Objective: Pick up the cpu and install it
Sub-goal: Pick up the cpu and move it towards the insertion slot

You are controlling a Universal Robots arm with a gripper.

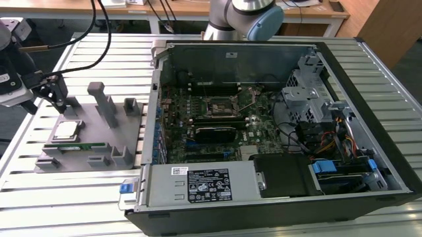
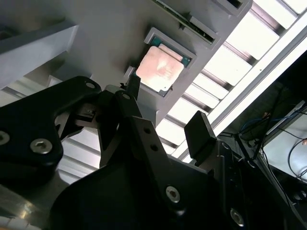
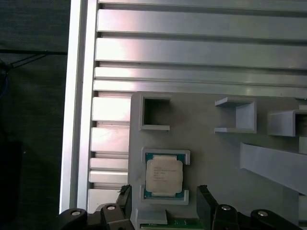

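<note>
I see the jaws spread wide and empty, close to the cpu [image 3: 164, 174] lying in its grey holder [image 3: 216, 158] on the desk [image 1: 79, 197].

The silver arm [image 1: 221, 24] has a pale blue joint cap [image 1: 267, 22]; the black end effector [image 2: 165, 109] shows silver screws [image 2: 41, 145].

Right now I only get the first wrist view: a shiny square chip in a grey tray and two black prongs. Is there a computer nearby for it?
Observer: Yes. In the exterior view an open computer case lies to the exterior view's right of the grey tray.
Operator: Anywhere inside to put it?
Observer: Its motherboard has a square socket near the middle.
Operator: Where's the robot?
Observer: Its arm rises behind the case; the open gripper hangs by the cpu.
</note>
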